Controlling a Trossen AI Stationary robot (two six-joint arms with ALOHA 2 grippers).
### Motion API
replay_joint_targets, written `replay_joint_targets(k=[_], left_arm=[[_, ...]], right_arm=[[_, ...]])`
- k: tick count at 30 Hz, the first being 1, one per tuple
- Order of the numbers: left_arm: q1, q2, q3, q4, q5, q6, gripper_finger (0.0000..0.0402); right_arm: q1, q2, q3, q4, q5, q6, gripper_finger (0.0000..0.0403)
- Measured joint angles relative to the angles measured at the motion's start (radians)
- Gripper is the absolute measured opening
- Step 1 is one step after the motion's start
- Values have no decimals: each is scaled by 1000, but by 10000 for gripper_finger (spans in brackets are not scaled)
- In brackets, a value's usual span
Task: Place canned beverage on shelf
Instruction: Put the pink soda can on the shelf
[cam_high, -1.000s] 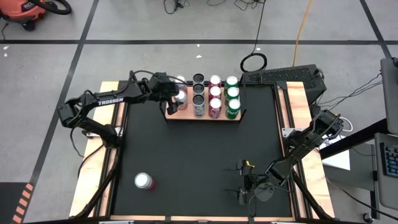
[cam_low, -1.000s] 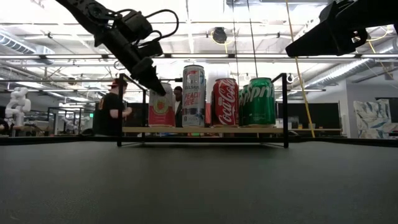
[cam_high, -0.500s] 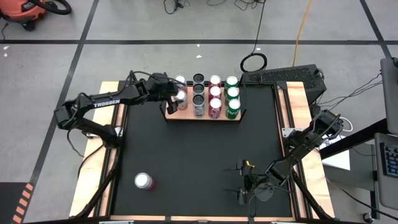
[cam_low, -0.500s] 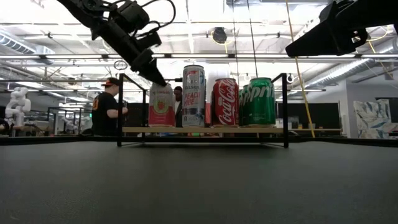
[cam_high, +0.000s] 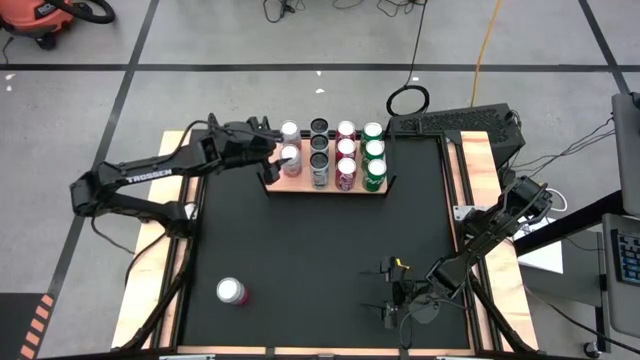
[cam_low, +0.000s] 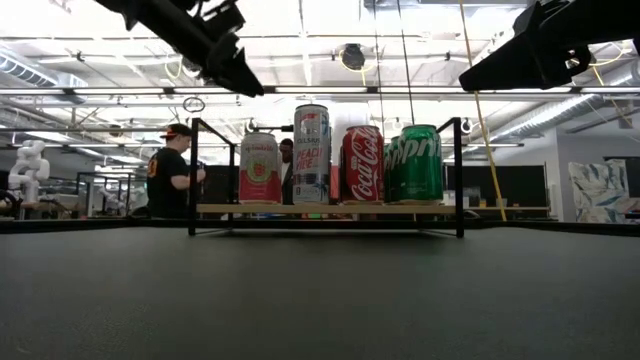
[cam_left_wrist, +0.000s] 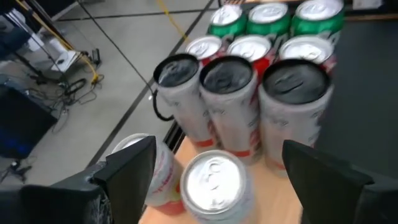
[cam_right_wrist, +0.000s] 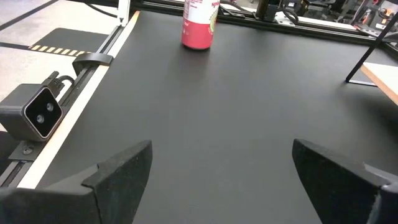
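The shelf (cam_high: 300, 186) is a wooden board at the far middle of the black mat. Several cans stand on it in four rows, among them a green can (cam_low: 415, 163) and a red one (cam_low: 361, 164). The left row holds two pink cans; the nearer one (cam_left_wrist: 214, 182) stands upright on the board. My left gripper (cam_high: 268, 142) hangs open above and to the left of that row and touches nothing. One more pink can (cam_high: 232, 291) stands upright on the mat at the near left. My right gripper (cam_high: 386, 290) waits open above the mat at the near right.
Wooden strips (cam_high: 150, 270) edge the mat on both sides. The mat's middle (cam_high: 320, 250) is free room. A small camera block (cam_right_wrist: 36, 112) sits at the mat's near edge. A person (cam_low: 168, 170) stands in the room behind the shelf.
My left gripper has risen from the top of the near pink can in the shelf's left row and has drawn back toward the table's left edge, its fingers staying apart. The can stays upright on the board.
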Motion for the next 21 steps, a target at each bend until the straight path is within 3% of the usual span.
replay_joint_targets(k=[4,10,21], left_arm=[[-63,-22,0,-6,-35,-57,343],[-191,-21,0,-59,-192,-141,337],[-387,34,2,-126,-458,-371,263]], right_arm=[[0,0,0,0,0,-3,366],[0,0,0,0,1,-2,366],[-14,0,0,0,6,-11,366]])
